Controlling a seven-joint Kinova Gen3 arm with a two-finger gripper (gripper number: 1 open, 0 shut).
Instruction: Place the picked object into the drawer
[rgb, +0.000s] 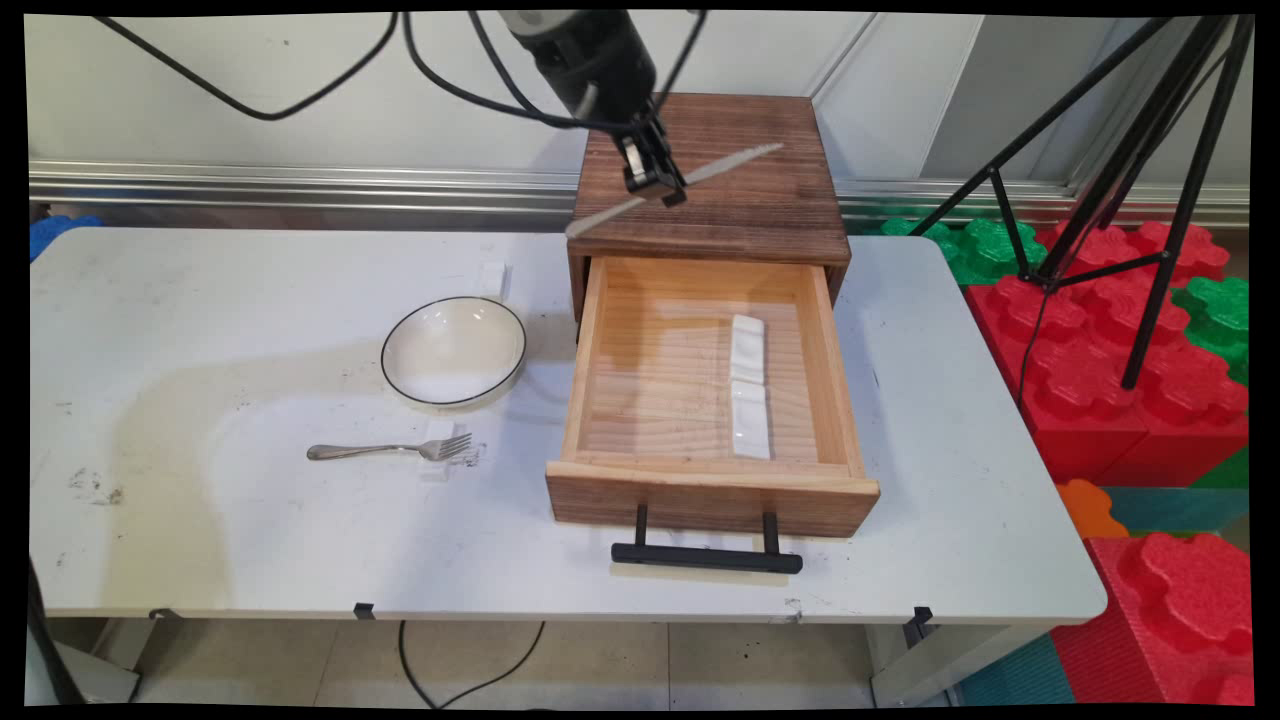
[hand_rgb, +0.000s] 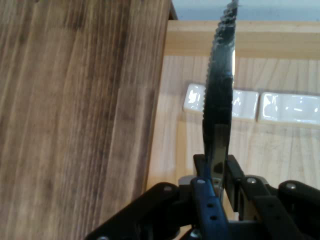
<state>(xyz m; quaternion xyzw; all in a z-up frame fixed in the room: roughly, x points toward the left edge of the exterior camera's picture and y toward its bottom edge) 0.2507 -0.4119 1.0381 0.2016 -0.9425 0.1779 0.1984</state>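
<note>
My gripper (rgb: 655, 182) hangs high over the dark wooden cabinet top (rgb: 740, 190), shut on a metal table knife (rgb: 676, 188) held near its middle and lifted clear. The knife slants from lower left to upper right, its serrated blade (hand_rgb: 219, 85) running up the hand view between my fingers (hand_rgb: 205, 197). Below and in front, the light wooden drawer (rgb: 705, 480) is pulled out, with its black handle (rgb: 706, 556) toward the near edge. Two white ceramic rests (rgb: 749, 400) lie end to end on its floor, also shown as white rests (hand_rgb: 252, 105) in the hand view.
A white bowl with a dark rim (rgb: 454, 351) sits left of the drawer, and a metal fork (rgb: 390, 450) lies nearer the front edge. A black tripod (rgb: 1120, 190) and red and green foam blocks (rgb: 1130, 390) stand off the table's right end.
</note>
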